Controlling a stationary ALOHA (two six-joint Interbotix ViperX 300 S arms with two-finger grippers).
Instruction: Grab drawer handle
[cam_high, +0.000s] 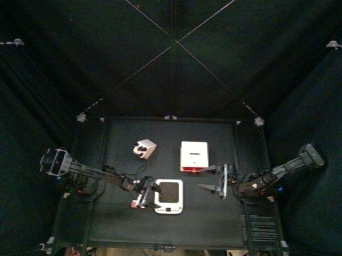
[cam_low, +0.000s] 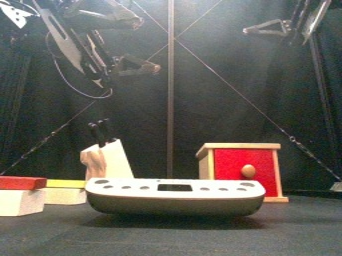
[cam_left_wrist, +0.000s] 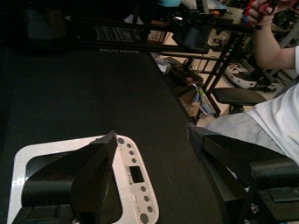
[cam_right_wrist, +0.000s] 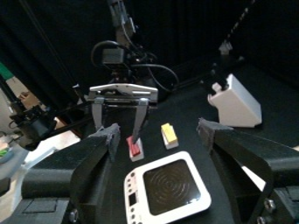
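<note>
Drawer unit (cam_high: 197, 153), cream-white, right of table centre; drawer handle (cam_high: 197, 171), a round wooden knob, on its red front at the 6 o'clock edge. Flat white gadget (cam_high: 168, 196) at 7 o'clock from it. Left gripper (cam_high: 140, 192), jaws wide, beside the gadget. Right gripper (cam_high: 218, 184), jaws wide, empty, near the handle at its 4 o'clock.

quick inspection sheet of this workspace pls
surface: black table, no spills seen
job's things: drawer handle, a round wooden knob on the cream drawer unit's red front, not gripped
clutter: white gadget; white holder; small red block; yellow block
grippers: left gripper over the gadget, fingers open; right gripper fingers open; both empty
cables: black loops on the left arm
surroundings: black curtains; a person's sleeve beyond them
</note>
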